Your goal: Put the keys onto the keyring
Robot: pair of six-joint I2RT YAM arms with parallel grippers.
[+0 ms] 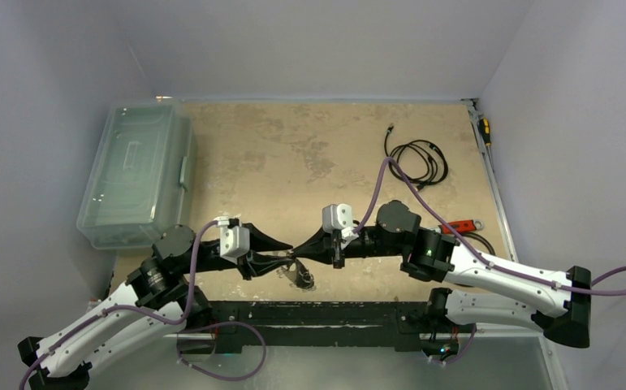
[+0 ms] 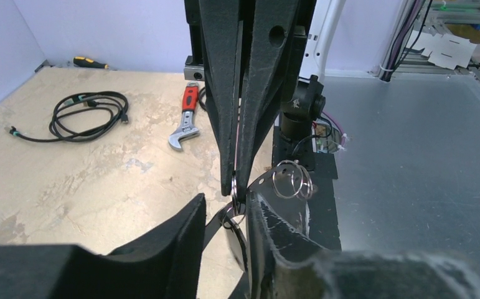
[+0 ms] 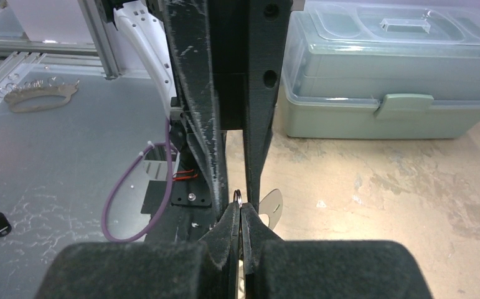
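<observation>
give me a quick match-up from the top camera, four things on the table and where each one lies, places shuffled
Things:
1. clear lidded box
2. coiled black cable
3. red-handled wrench
4. yellow-and-black screwdriver

Places:
a. in loops on the far right part of the table
b. along the table's right rim, far end
c. at the left edge
d. right side, closest of the four to the arms' bases

Pairs: 1-c, 2-a, 3-d, 4-b

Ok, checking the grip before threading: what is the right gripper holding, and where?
A small metal ring, pinched at its rim by the shut right gripper.
</observation>
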